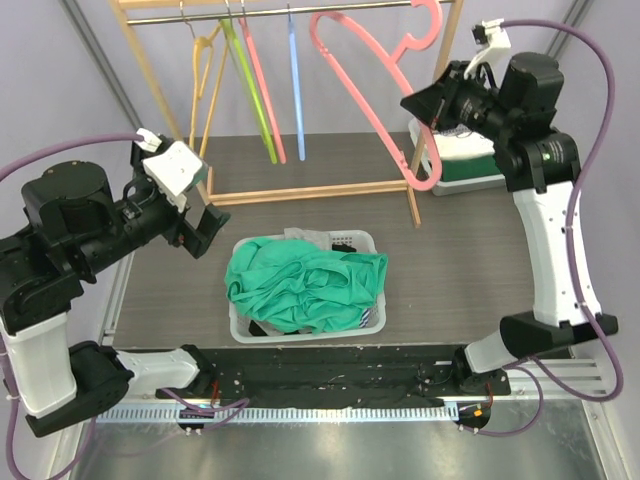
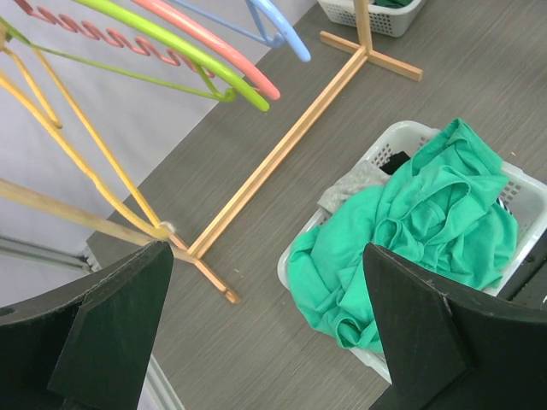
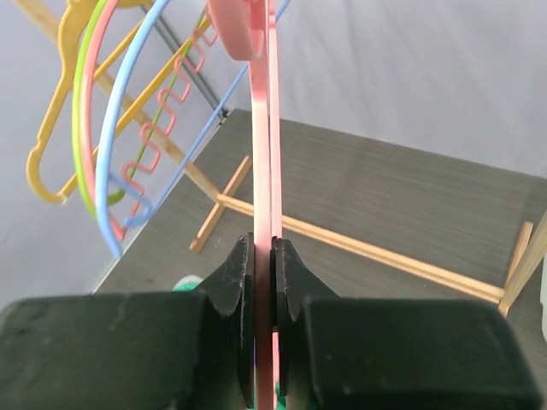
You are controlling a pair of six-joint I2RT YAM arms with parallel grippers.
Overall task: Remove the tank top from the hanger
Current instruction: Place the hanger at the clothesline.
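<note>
Just started, green tank top (image 1: pixel 305 285) heaped in white basket (image 1: pixel 240 325) lower centre, left gripper (image 1: pixel 198 228) wide open and empty, right gripper (image 3: pixel 263 256) pinched on bare pink hanger (image 3: pixel 262 128) upper right, could knock neighbouring hangers (image 1: pixel 296 90) off the rail (image 1: pixel 300 12) swinging back.

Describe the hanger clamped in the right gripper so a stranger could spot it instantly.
Find the wooden clothes rack at the far side of the table. At its right end is a large pale pink hanger. Unlike the other hangers, which hang straight down, it is swung out at a slant and pinched in the right gripper.
</note>
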